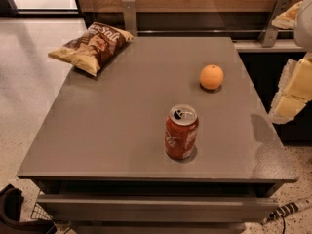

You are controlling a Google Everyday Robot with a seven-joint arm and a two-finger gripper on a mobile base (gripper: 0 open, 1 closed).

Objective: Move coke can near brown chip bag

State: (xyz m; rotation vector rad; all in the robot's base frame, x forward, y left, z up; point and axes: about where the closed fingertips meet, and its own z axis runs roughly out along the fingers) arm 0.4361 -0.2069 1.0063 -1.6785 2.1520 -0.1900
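The coke can [181,132] stands upright on the grey table [122,121], right of the middle and near the front edge; it is red with white script and a silver top. The brown chip bag [92,46] lies flat at the table's far left corner, partly overhanging the left edge. My gripper [292,92] shows as a pale cream shape at the right edge of the view, beyond the table's right side and well to the right of the can. It touches nothing.
A round orange fruit [211,77] sits on the table behind and to the right of the can. A wood-panelled wall with metal brackets [129,14] runs along the back. Part of my arm [298,13] shows at the top right. A drawer front [156,207] sits below the table's front edge.
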